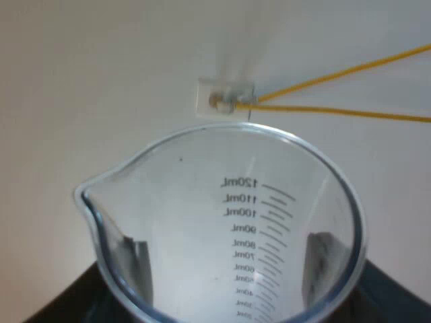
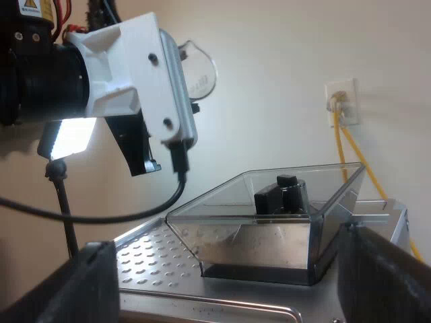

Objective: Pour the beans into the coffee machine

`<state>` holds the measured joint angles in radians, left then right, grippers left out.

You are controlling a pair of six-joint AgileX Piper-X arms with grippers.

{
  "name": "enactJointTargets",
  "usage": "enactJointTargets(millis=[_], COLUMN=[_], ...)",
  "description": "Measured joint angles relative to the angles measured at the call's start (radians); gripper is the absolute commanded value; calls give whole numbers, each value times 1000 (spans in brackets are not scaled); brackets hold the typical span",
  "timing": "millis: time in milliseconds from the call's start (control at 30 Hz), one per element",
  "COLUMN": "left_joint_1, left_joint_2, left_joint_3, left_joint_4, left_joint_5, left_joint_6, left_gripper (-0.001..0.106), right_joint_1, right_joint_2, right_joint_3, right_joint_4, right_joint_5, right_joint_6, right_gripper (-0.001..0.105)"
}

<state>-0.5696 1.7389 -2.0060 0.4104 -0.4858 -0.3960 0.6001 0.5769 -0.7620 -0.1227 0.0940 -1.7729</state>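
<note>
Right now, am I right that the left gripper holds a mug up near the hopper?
Not quite: the left gripper holds a glass, not a mug; the left wrist view shows its spout and millilitre scale. It is indeed up near the hopper.

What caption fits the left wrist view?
Left gripper holds the clear measuring glass, no beans visible inside, facing a wall outlet.
</note>
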Motion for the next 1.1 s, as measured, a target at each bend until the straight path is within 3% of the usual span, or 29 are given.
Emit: enactJointTargets(millis=[67,200,233,467,600,700,933,1100], left_joint_1=[0,0,0,3,14,25,117,193], left_joint_2=[0,0,-13,-82,-130,-158,-245,-290], left_joint_3=[0,0,0,0,0,0,0,0], left_joint_4=[0,5,60,256,334,356,479,553], left_joint_5=[-45,-73,-78,29,112,142,288,346], left_joint_6=[-61,-109,-188,-432,-579,-643,-816,-888], left_gripper=[28,28,28,28,28,28,28,28], right_joint_1=[0,0,0,0,0,0,0,0], right_joint_2=[0,0,0,0,0,0,0,0], right_joint_3=[0,0,0,0,0,0,0,0], right_joint_4=[0,0,0,0,0,2,66,123], right_joint_5=[0,0,0,0,-94,-147,-266,-346], right_joint_6=[0,0,0,0,0,0,0,0], right_gripper=[68,68,68,68,68,68,68,68])
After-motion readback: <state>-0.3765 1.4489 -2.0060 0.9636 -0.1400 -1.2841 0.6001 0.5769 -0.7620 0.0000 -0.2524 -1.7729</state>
